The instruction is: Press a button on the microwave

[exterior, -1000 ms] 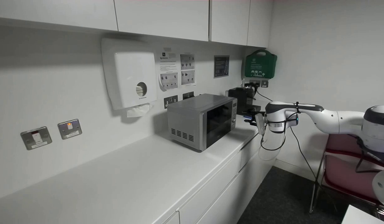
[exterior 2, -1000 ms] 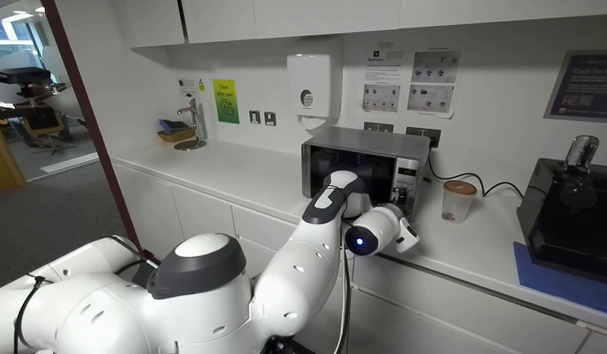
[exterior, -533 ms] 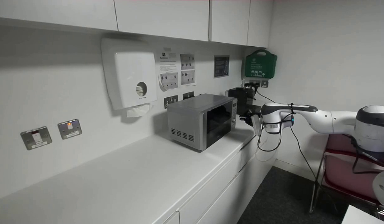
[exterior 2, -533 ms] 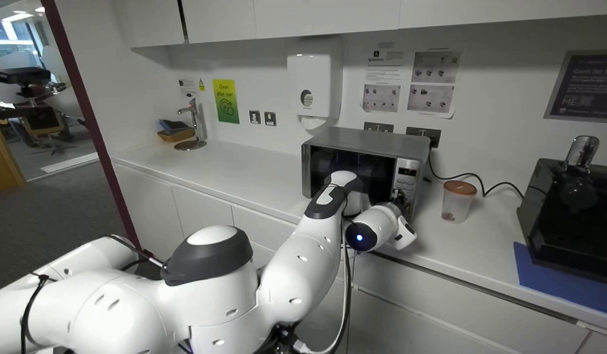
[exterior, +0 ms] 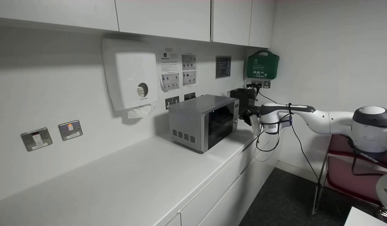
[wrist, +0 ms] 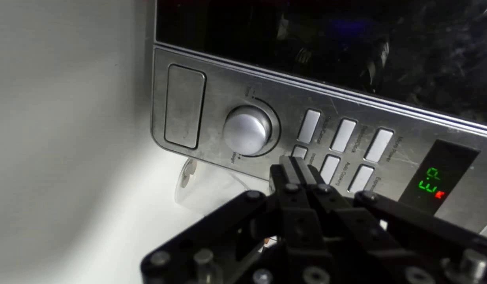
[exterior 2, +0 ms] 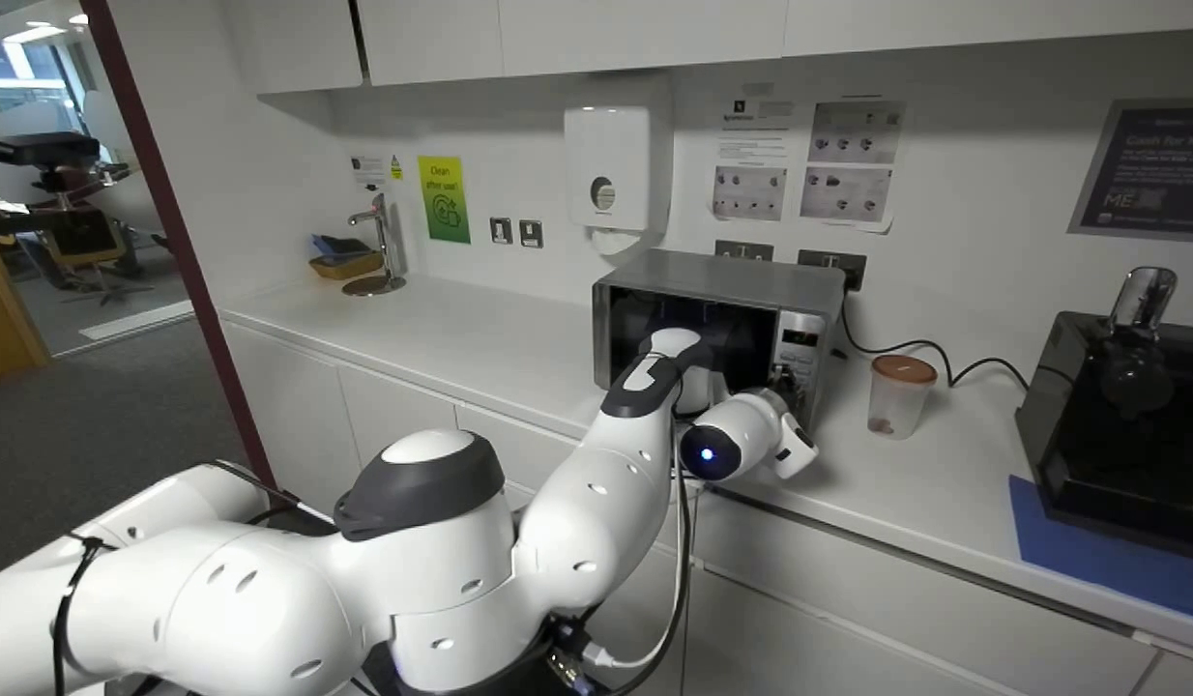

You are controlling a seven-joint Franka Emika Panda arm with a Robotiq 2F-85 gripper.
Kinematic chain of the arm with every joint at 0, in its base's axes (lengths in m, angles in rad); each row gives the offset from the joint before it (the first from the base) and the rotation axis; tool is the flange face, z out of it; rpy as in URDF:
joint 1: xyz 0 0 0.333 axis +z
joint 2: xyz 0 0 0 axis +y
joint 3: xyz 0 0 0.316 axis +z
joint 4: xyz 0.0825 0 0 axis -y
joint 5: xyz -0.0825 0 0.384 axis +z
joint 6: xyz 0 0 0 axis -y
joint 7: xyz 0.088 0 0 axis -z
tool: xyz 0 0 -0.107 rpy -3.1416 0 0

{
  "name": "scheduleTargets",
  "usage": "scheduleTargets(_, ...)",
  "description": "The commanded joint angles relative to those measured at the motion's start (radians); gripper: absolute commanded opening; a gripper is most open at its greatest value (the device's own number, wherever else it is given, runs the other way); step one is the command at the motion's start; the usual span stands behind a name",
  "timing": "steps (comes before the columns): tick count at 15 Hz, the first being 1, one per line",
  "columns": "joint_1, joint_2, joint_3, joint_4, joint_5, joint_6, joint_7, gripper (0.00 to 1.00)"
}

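The grey microwave [exterior: 185,124] stands on the counter with its dark door closed; it shows in both exterior views. In the wrist view its control panel has a round knob [wrist: 246,131], several pale buttons and a display [wrist: 437,179] with green characters. My gripper [wrist: 291,158] is shut, its fingers pressed together with nothing between them. Their tips lie over the lower end of a short button [wrist: 299,151] beside the knob and cover part of it. Whether they touch it I cannot tell. A longer button [wrist: 329,169] is just right of the tips.
A clear tub [exterior 2: 894,404] with a brown lid stands right of the microwave in an exterior view. Beyond it are a black coffee machine [exterior 2: 1099,425] and a blue mat [exterior 2: 1090,541]. A white dispenser [exterior: 134,78] hangs on the wall; a red chair [exterior: 347,160] stands behind the arm.
The gripper has gone from open to shut. The arm has moved a little closer to the microwave's control panel. The microwave has stayed in place.
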Motion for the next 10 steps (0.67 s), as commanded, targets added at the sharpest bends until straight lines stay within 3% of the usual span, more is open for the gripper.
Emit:
scheduleTargets(1, 0.059, 0.022, -0.032, 0.086, 0.001, 0.009, 0.032, 0.00)
scheduleTargets(10, 0.083, 0.023, -0.045, 0.118, 0.005, 0.008, 0.031, 0.00)
